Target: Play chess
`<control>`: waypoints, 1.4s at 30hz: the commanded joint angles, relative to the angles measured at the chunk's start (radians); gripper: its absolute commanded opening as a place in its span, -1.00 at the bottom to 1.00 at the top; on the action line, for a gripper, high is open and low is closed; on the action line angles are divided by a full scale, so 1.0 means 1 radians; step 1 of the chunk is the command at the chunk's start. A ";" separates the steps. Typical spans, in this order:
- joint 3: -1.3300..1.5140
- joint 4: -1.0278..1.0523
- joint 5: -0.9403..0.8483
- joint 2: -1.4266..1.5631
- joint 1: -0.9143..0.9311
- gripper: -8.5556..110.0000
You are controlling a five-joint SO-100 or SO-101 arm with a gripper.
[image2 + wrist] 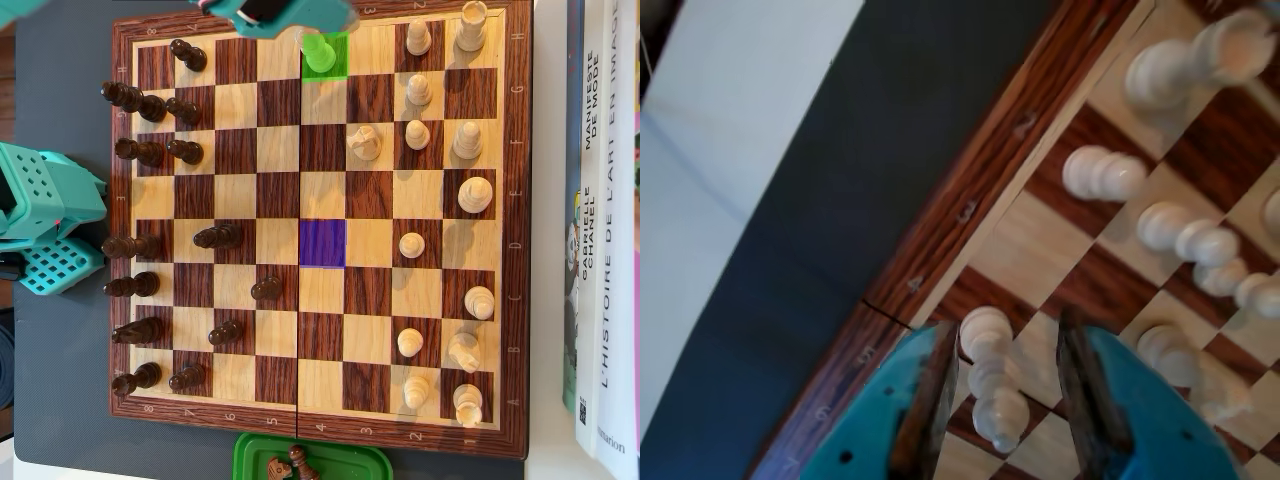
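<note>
In the wrist view my teal gripper [1008, 335] is open, with one jaw on each side of a tall white piece [992, 385] standing near the board's numbered edge [940, 240]. The piece is close to the left jaw and a gap shows on its right. In the overhead view the gripper [285, 12] reaches in from the top edge over that piece [320, 50], which is tinted green on a green-marked square. A purple-marked square [322, 243] lies in the middle of the chessboard [125, 250].
Dark pieces [150, 150] stand on the overhead view's left side and white pieces [465, 140] on its right. A green tray [250, 455] with captured dark pieces sits below the board. Books [600, 220] lie on the right, the teal arm base [40, 220] on the left.
</note>
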 commanded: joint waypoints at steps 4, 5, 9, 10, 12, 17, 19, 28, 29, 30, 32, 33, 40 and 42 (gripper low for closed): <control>-0.052 -0.011 0.008 0.169 0.028 -0.59; -0.048 -0.011 0.008 0.198 0.038 -0.59; 0.008 -0.048 0.009 0.324 0.098 -0.59; 0.028 -0.067 0.009 0.356 0.117 -0.59; 0.066 -0.103 0.009 0.422 0.158 -0.59; 0.169 -0.172 0.009 0.592 0.285 -0.59; 0.204 -0.199 0.009 0.655 0.341 -0.59; 0.414 -0.462 0.002 0.859 0.476 -0.59; 0.443 -0.502 0.002 0.879 0.479 -0.59; 0.472 -0.548 0.006 0.899 0.483 -0.59; 0.535 -0.641 0.008 0.933 0.483 -0.59; 0.566 -0.695 0.008 0.951 0.483 -0.59; 0.805 -1.134 0.009 1.062 0.476 -0.59; 0.876 -1.266 0.009 1.089 0.476 -0.59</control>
